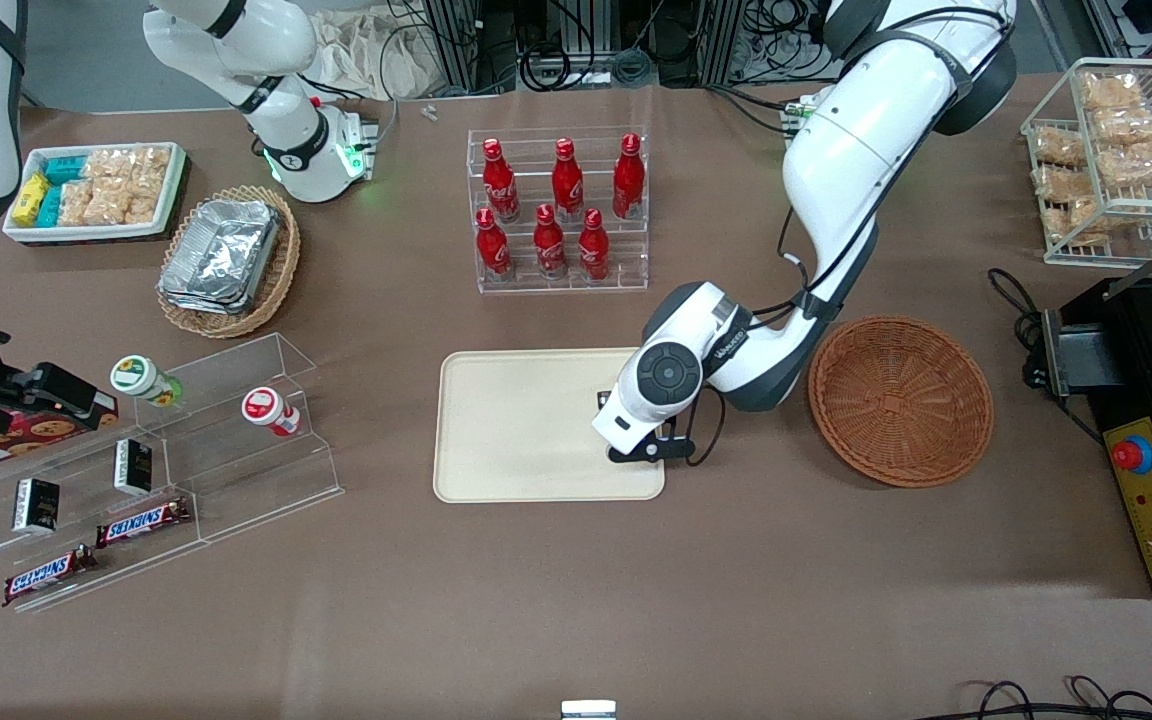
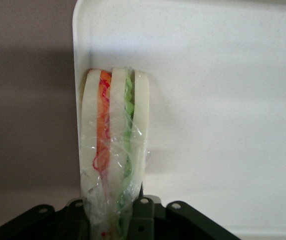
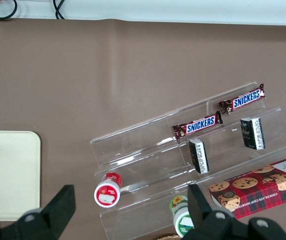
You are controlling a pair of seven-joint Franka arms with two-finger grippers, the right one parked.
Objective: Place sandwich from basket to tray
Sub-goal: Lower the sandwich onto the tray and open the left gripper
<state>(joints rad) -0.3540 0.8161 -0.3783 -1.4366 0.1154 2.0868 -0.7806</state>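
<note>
Brown table (image 1: 576,600), cream tray (image 1: 516,430). Gripper (image 2: 114,220) over tray's edge, clamped on wrapped sandwich (image 2: 114,150); basket (image 1: 901,400) empty. Could tip off onto table if dropped here.

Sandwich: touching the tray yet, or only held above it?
Cannot tell. In the wrist view the end effector grips the sandwich over the tray, but its underside is hidden; the arm blocks it in the front view.

Six red bottles (image 1: 556,205), two Snickers bars (image 1: 141,521), two lidded cups (image 1: 271,410), two small dark boxes (image 1: 133,466), perhaps three stacked foil containers (image 1: 221,252), one sandwich (image 2: 114,150).
</note>
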